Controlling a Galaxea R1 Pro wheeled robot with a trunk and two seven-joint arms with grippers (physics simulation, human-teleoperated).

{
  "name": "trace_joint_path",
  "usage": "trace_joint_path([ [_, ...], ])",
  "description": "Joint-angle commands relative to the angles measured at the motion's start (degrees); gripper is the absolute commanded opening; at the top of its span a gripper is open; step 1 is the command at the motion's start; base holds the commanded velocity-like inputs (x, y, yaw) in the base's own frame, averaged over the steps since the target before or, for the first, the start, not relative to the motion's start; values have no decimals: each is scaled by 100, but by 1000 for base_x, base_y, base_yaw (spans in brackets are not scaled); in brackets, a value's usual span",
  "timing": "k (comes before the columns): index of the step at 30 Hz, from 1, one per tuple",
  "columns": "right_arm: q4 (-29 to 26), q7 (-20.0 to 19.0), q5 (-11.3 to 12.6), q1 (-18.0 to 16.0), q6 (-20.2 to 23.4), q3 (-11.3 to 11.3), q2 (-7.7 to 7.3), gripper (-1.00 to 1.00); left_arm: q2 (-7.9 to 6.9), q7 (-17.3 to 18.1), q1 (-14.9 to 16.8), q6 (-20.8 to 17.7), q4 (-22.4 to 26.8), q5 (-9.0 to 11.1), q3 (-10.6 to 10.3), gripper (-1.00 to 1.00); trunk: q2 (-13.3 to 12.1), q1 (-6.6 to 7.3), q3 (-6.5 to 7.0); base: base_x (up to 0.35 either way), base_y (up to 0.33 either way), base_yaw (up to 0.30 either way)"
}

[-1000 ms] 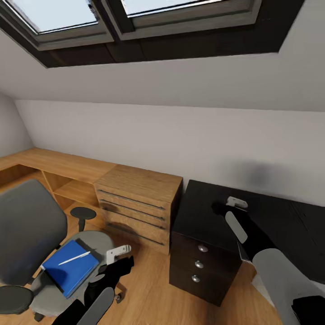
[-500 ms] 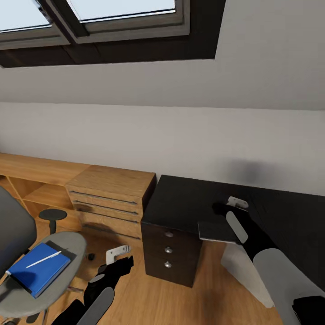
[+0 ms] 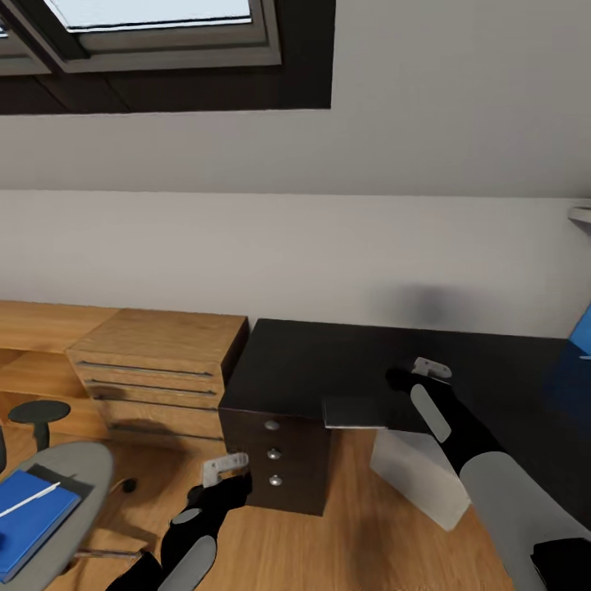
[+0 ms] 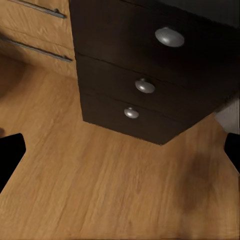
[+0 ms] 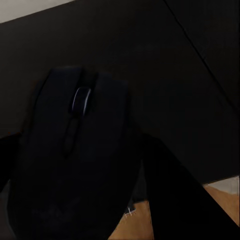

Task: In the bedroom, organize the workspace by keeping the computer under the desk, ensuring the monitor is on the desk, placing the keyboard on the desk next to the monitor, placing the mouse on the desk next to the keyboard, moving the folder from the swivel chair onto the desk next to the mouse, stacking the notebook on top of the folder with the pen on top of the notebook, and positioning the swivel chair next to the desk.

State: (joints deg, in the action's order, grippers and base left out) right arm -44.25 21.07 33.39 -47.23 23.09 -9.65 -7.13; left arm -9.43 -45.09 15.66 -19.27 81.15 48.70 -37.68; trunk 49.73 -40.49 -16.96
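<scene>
My right gripper (image 3: 402,379) hangs just above the black desk (image 3: 312,369) and is shut on a black mouse (image 5: 75,150) with a grey scroll wheel. Its dark fingers (image 5: 165,175) press on both sides of the mouse. Low over the wooden floor, in front of the desk's drawers (image 4: 145,86), my left gripper (image 3: 223,483) is open and holds nothing. At the lower left, the grey swivel chair (image 3: 78,464) carries a blue notebook (image 3: 20,529) on a dark folder (image 3: 51,478), with a white pen (image 3: 29,499) on top. A pale computer case (image 3: 419,480) stands under the desk.
A wooden chest of drawers (image 3: 156,369) stands against the desk's left side, with a low wooden shelf to its left. A grey flat panel (image 3: 353,413) juts out over the desk's front edge. A blue surface (image 3: 579,345) shows at the right edge.
The camera has swung to the right, so chair, chest and desk slid left in the picture. My right arm keeps its pose, my left arm has shifted a little to the right, and the mouse stays in my right gripper.
</scene>
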Motion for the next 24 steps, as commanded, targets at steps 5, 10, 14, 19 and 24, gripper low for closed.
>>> trace_joint_path([
  [5,-8,66,63,-6,8,-31,-15,-100,-304,-29,-184,853,-398,-388,-705,100,6,-1,-8,0,0,-267],
  [10,-13,72,48,-6,11,-37,-16,-100,-391,-6,-243,1904,-2191,-393,-1501,100,6,-1,-8,0,0,-268],
  [14,-14,73,38,-6,11,-37,-15,-100,491,880,-247,2893,-5098,-68,-1539,100,6,-1,-8,0,0,-268],
  [19,-14,77,21,-6,11,-62,0,-100,672,1218,-247,3587,-5578,-2,-1524,100,6,-1,-9,0,0,-103],
  [24,-9,81,14,-6,11,-63,-7,-100,694,1228,-247,3597,-5584,-7,-1524,100,6,-1,-9,0,-140,-2],
])
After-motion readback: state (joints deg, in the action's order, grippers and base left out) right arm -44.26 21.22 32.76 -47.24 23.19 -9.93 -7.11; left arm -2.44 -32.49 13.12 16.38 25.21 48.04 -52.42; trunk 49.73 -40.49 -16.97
